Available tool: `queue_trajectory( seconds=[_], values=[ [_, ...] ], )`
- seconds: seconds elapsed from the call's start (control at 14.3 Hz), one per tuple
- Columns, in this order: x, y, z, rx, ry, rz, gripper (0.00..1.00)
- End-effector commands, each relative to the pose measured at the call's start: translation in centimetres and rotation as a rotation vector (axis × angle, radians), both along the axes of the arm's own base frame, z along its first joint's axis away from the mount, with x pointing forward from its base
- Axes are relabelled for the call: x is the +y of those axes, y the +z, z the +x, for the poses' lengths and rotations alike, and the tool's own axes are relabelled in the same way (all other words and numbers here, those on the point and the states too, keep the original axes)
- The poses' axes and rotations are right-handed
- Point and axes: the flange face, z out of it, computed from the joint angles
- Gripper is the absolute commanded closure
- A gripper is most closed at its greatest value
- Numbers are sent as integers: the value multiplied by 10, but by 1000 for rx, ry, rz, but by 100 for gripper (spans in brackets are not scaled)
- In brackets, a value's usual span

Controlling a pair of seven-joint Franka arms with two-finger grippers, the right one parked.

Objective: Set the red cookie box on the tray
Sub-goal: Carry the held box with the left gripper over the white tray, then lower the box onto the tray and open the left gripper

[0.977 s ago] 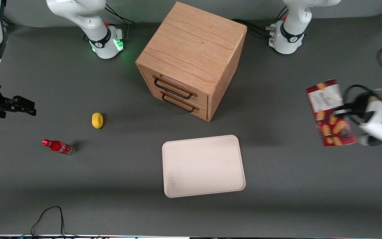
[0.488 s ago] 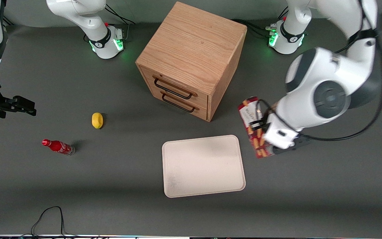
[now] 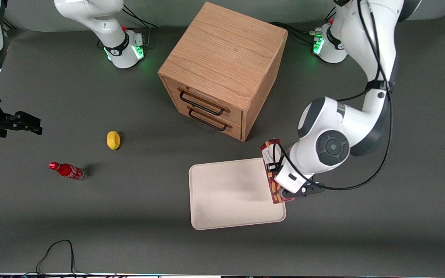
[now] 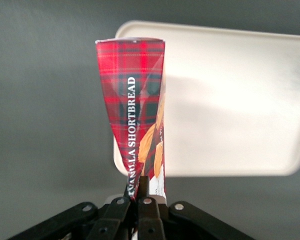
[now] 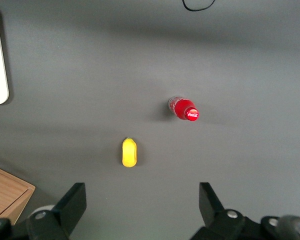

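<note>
My left gripper (image 3: 274, 173) is shut on the red cookie box (image 3: 272, 170), a long dark-red tartan carton with cookie pictures. It hangs in the air over the tray's edge at the working arm's end. The wrist view shows the red cookie box (image 4: 135, 120) pinched thin between my fingers (image 4: 145, 187), with the gripper (image 4: 139, 186) closed around its near end. The off-white tray (image 3: 234, 193) lies flat on the table, nearer the front camera than the drawer cabinet; in the wrist view the tray (image 4: 230, 100) spreads below and beside the carton.
A wooden drawer cabinet (image 3: 222, 69) with two dark handles stands just farther from the front camera than the tray. Toward the parked arm's end lie a yellow lemon (image 3: 113, 139) and a small red soda bottle (image 3: 68, 170). A black cable (image 3: 58, 255) loops at the table's front edge.
The left arm has swung in from the working arm's end, carrying the cookie box toward the tray; the box now hangs over the tray's edge. Nothing else moved.
</note>
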Motion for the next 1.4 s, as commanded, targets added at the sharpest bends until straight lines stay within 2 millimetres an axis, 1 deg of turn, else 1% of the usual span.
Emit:
queue_trajectory(
  seconds=[0.0, 0.14, 0.28, 0.49, 0.77, 0.91, 0.98, 1.05, 1.12, 1.33],
  values=[
    [-6, -23, 9, -56, -41, 38, 100],
    [-9, -44, 12, -75, -54, 41, 100],
    [-14, -61, 14, -90, -57, 36, 100],
    [-16, -81, 18, -105, -56, 33, 100],
    [-15, -97, 18, -110, -68, 56, 100],
    [-15, -97, 19, -114, -67, 54, 100],
    [-14, -100, 19, -111, -66, 55, 93],
    [-14, -101, 19, -112, -69, 58, 5],
    [-14, -101, 19, -112, -67, 58, 0],
    [-14, -101, 19, -111, -66, 55, 0]
  ],
)
